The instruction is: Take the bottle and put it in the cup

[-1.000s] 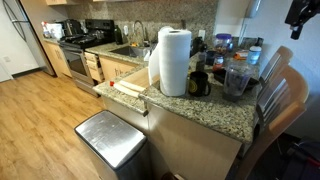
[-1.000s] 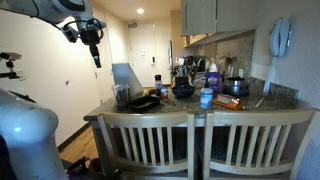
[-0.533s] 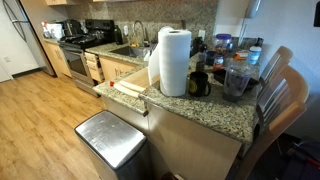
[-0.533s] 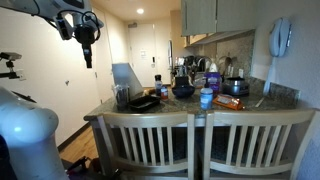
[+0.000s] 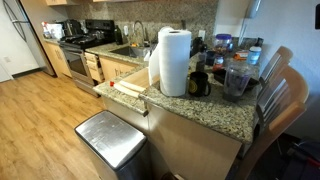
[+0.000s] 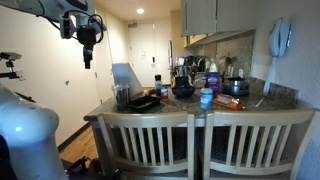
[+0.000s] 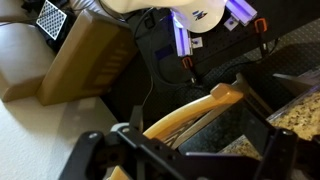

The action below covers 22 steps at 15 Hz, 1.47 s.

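Gripper (image 6: 87, 58) has swung away, high and well off the counter (image 5: 200, 108); in the wrist view I see its jaws spread wide, holding nothing. Bottle (image 5: 237, 58), a small reddish blur, stands just behind the cup (image 5: 236, 79) on speckled granite; probably light, rigid, slick plastic; I'd pinch it mid-body.

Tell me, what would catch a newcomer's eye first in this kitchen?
Probably the tall white paper towel roll standing on the granite counter, with the greyish see-through cup and a black mug close by. Below, a shiny metal bin sits on the wooden floor. In an exterior view the robot's arm hangs high in the air, its fingers pointing down, well off to one side of the crowded counter.
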Tool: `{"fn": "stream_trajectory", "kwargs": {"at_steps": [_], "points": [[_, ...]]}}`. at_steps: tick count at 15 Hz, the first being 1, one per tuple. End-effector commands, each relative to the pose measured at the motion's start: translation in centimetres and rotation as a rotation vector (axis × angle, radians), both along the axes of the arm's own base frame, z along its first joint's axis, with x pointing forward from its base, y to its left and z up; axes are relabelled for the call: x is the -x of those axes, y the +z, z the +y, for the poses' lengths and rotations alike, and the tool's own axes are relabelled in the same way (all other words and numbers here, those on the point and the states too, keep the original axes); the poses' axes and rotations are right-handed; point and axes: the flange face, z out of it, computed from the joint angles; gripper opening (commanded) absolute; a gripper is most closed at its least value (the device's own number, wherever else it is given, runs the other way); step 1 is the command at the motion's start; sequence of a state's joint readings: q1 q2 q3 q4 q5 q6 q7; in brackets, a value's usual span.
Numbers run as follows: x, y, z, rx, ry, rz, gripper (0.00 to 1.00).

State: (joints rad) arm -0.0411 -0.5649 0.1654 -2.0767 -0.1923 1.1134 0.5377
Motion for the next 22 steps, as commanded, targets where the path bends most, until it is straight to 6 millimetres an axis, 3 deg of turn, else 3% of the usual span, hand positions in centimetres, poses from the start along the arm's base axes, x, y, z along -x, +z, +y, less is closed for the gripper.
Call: {"fn": "stream_trajectory", "kwargs": {"at_steps": [1, 6, 10, 11, 12, 13, 15, 16, 17, 19, 22], "points": [[-0.6, 0.6, 0.6, -0.002, 0.001, -0.011, 1.00], [-7.9, 7.1, 0.1, -0.064, -0.076, -0.222, 1.00], [-14.2, 8.8, -1.2, -0.049, -0.176, -0.277, 1.00], [-15.8, 8.6, -1.3, -0.037, -0.207, -0.281, 1.00], [-12.3, 8.5, -0.7, -0.042, -0.157, -0.286, 1.00], [-13.5, 8.3, -0.8, -0.044, -0.165, -0.282, 1.00], [-13.9, 7.8, -0.8, -0.044, -0.164, -0.271, 1.00], [-13.7, 7.5, 0.6, -0.036, -0.162, -0.254, 1.00], [-14.8, 7.0, 0.6, -0.025, -0.224, -0.273, 1.00], [-18.4, 4.8, -1.0, -0.030, -0.379, -0.311, 1.00], [-21.5, 0.6, -6.4, 0.004, -0.549, -0.324, 1.00]]}}
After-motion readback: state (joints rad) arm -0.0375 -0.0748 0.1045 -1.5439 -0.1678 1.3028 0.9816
